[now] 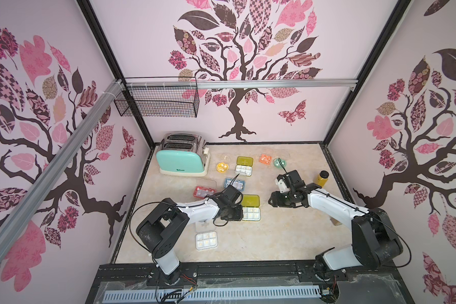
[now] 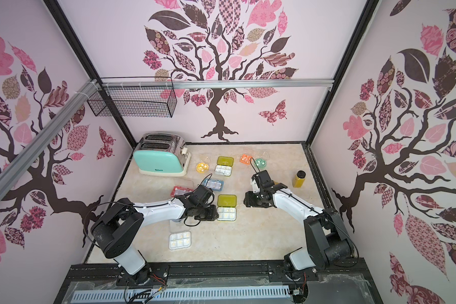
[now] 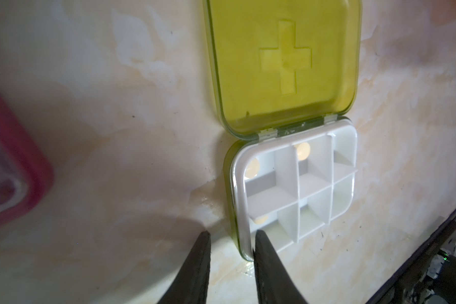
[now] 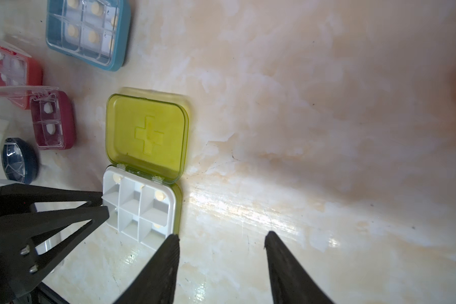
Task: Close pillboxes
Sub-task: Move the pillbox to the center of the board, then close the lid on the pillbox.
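- Two claws flanked the open yellow-green pillbox [image 1: 251,212].
- Left claw [image 3: 232,233], narrowly parted and empty, touched its tray [image 3: 295,189]; nearer.
- Right claw [image 4: 221,235] gaped empty.
- Lid [image 3: 284,60] lay flat past hinge [image 3: 267,133].

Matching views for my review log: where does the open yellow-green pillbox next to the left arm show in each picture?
Both top views: pillbox mid-table, green lid open beyond its white tray.
Left wrist: pillbox mid-picture, just past the left gripper.
Right wrist: pillbox between the left gripper and the right gripper.
Shared landmark: left gripper at the tray's edge.
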Motion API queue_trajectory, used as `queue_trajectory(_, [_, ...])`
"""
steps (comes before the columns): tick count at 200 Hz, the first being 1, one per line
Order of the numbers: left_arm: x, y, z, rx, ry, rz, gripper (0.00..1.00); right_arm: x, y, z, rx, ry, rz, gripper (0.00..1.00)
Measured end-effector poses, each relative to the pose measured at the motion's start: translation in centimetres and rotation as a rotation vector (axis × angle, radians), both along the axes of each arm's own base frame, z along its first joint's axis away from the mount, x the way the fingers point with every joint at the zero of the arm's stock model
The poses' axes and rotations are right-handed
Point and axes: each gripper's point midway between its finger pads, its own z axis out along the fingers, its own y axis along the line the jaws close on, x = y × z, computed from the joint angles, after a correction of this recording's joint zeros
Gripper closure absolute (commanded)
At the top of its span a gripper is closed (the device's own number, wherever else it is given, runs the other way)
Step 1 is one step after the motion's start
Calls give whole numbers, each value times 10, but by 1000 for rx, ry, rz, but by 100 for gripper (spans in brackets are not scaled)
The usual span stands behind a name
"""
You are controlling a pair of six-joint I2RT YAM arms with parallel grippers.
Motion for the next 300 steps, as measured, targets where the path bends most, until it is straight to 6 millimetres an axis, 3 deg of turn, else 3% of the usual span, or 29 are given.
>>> queue_trajectory(47, [-7, 8, 0, 53, -4, -39, 69, -1, 9, 3, 43, 9, 34, 44])
queue_trajectory(109, [-13, 14, 4, 80, -8, -76, 64, 19, 32, 1, 70, -15, 135, 42])
queue_trajectory(139, [-14, 15, 30, 38, -60, -78, 64, 31, 46, 2, 84, -45, 186, 44])
queue_trajectory(168, [-21, 14, 51, -37, -106, -84, 65, 54, 61, -3, 102, -62, 201, 46])
queue_trajectory(220, [-61, 15, 13, -20, -4, -124, 73, 70, 72, -26, 112, -23, 207, 46])
queue_trajectory(254, [-65, 8, -2, -11, 24, -125, 76, 70, 80, -33, 120, 2, 229, 48])
queue_trajectory(300, [-57, 4, -3, -6, 10, -106, 79, 52, 85, -43, 162, 42, 250, 50])
